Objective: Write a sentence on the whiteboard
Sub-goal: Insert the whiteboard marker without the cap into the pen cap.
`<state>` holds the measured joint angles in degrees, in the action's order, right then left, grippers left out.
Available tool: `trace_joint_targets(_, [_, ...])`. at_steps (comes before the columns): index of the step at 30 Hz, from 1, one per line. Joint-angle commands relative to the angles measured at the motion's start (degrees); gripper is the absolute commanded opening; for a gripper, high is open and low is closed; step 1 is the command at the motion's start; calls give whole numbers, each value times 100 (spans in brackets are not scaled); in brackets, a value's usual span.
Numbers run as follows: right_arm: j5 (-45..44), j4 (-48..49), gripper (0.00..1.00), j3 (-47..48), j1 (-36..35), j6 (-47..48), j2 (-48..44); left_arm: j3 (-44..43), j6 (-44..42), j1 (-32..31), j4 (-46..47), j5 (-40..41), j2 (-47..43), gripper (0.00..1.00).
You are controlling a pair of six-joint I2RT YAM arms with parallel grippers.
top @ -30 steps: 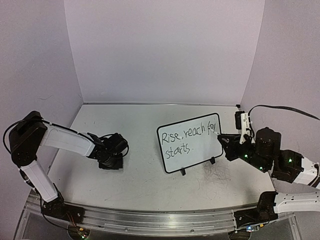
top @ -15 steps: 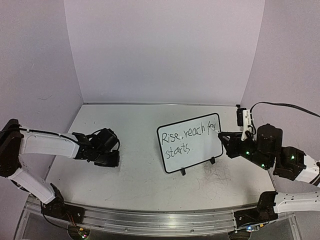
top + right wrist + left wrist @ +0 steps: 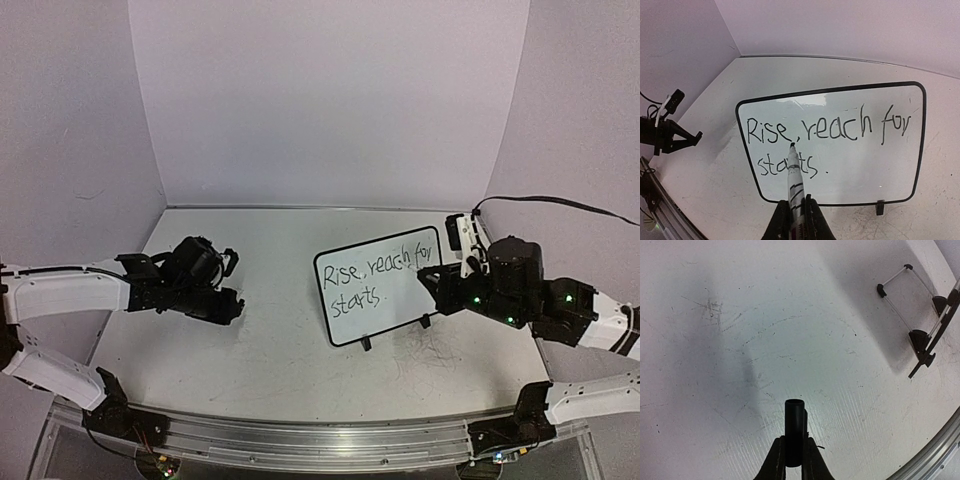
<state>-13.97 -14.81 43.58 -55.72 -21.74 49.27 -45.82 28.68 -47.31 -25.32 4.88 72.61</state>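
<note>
Whiteboard (image 3: 400,305): propped on its feet, right of centre on tabletop (image 3: 270,350); bears sentence (image 3: 835,131) "Rise, reach for starts."
Right end effector (image 3: 796,212): clamped on marker (image 3: 794,175), tip at lower line, contact unclear
Left end effector (image 3: 794,452): clamped on black cap (image 3: 795,417), well apart from board

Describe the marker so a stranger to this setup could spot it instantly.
On the white table, find the small black-framed whiteboard standing right of centre. The right gripper beside it clamps the marker, tip aimed at the handwriting. It is the slim white pen with a black tip, unlike the short black tube in the left gripper.
</note>
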Motion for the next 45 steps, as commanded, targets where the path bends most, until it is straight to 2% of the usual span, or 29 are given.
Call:
trace_joint_targets(1, [579,154,0,300,3,275,307,-145,-740,2,109,-561,-122,4])
trace_joint_targets(4, [1001,166,0,335,14,419,577,-171,-1253,1,291,-1125,-238,4])
trace_joint_targets(9, [2557,437,0,389,167,919,1227,-366,-1975,-11,322,-1852,-140,4])
trace_joint_targets(14, [4323,917,0,478,289,1232,1861,-515,-2502,-98,412,-1933,4,3])
trace_joint_targets(18, [5124,998,0,750,308,1367,2306,-473,-3112,-303,740,-1890,54,3])
trace_joint_targets(23, [5420,992,0,1040,322,1530,2594,-290,-4198,-819,1431,-1398,-8,2])
trace_joint_targets(31, [5421,972,0,1179,411,1708,2834,28,-5261,-1424,2273,-429,-37,1])
trace_joint_targets(37, [5333,950,0,1249,591,1681,2966,169,-5649,-1829,2719,141,33,1])
trace_joint_targets(45, [5319,941,0,1249,762,1604,3008,305,-5711,-1931,2933,264,8,1])
